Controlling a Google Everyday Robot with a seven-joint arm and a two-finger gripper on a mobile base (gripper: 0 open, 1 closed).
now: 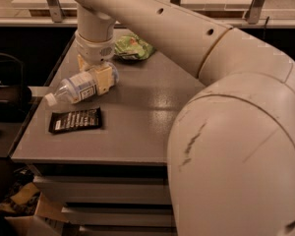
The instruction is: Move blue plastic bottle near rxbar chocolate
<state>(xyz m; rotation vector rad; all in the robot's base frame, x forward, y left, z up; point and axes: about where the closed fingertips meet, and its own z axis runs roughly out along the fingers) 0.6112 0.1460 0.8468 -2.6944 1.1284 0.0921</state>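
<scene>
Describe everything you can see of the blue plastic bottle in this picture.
The blue plastic bottle is small, clear and pale bluish, with a white cap and a white-and-blue label. It lies nearly on its side, cap pointing left and slightly down, near the table's left edge. The gripper is releasing its base end. The rxbar chocolate lies just in front, not touching.
</scene>
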